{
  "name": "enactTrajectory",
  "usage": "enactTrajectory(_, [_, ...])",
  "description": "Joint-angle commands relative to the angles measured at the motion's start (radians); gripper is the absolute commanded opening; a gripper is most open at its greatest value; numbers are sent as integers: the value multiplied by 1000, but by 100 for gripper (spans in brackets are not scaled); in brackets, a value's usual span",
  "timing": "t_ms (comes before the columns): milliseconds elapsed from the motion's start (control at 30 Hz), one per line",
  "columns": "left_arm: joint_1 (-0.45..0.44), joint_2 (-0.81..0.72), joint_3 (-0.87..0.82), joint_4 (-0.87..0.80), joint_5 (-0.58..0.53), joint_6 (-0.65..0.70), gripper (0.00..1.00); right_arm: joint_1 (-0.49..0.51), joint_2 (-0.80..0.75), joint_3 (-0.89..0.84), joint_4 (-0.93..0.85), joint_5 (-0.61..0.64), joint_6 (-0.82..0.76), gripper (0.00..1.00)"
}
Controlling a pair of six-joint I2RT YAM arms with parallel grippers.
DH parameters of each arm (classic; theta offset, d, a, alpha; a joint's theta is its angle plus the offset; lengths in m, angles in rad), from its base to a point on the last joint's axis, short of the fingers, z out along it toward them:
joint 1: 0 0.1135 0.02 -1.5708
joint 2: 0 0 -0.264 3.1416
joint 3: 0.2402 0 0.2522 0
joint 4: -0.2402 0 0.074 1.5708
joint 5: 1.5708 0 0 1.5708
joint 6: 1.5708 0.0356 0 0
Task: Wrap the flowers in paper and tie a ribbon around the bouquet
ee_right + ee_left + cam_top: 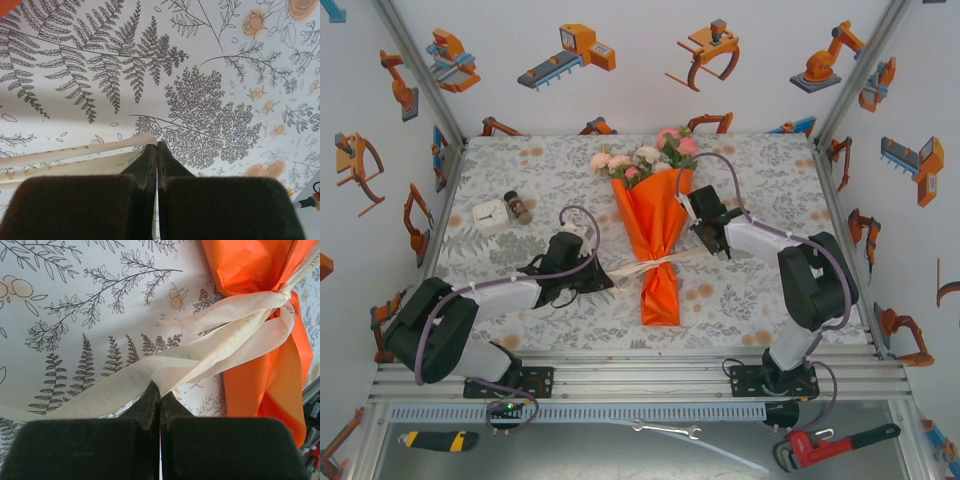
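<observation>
Left wrist: left gripper jaws pressed together, pinching ribbon strand at tips; ribbon knotted round waist of paper. Right wrist: right gripper jaws closed tight, pinching ribbon end above tablecloth. Top external: bouquet lies mid-table, flowers at far end, ribbon at narrow waist, one gripper each side.

White walls with orange robot stickers surround a grey leaf-print tablecloth, aluminium rails along its near edge.
</observation>
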Motion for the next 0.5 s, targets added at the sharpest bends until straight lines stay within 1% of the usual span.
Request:
enactTrajectory(0, [60, -34, -47, -173, -113, 10, 0, -91, 19, -20, -44, 264, -32, 0])
enactTrajectory(67, [71, -55, -49, -176, -82, 21, 0, -89, 6, -11, -65, 236, 0, 0])
enactTrajectory(100, [69, -69, -49, -161, -38, 37, 0, -88, -12, -1, -83, 187, 36, 0])
enactTrajectory(133, [64, -84, -47, -150, 5, 47, 2, -86, -34, 3, -93, 124, 64, 0])
enactTrajectory(167, [54, -106, -42, -149, 35, 60, 9, -84, -71, 5, -102, 35, 95, 0])
enactTrajectory(233, [24, -171, -27, -164, 56, 92, 23, -84, -153, -1, -92, -114, 174, 13])
enactTrajectory(267, [7, -214, -17, -185, 33, 105, 31, -83, -204, -12, -72, -182, 208, 19])
enactTrajectory(300, [-6, -255, -8, -208, 7, 115, 36, -82, -249, -25, -47, -224, 235, 24])
enactTrajectory(367, [-18, -346, 15, -268, -45, 137, 45, -88, -335, -48, -2, -277, 277, 41])
enactTrajectory(400, [-18, -389, 29, -292, -69, 143, 49, -94, -362, -49, 5, -293, 287, 44])
enactTrajectory(467, [-19, -480, 48, -349, -147, 167, 55, -126, -411, -45, 12, -308, 308, 45])
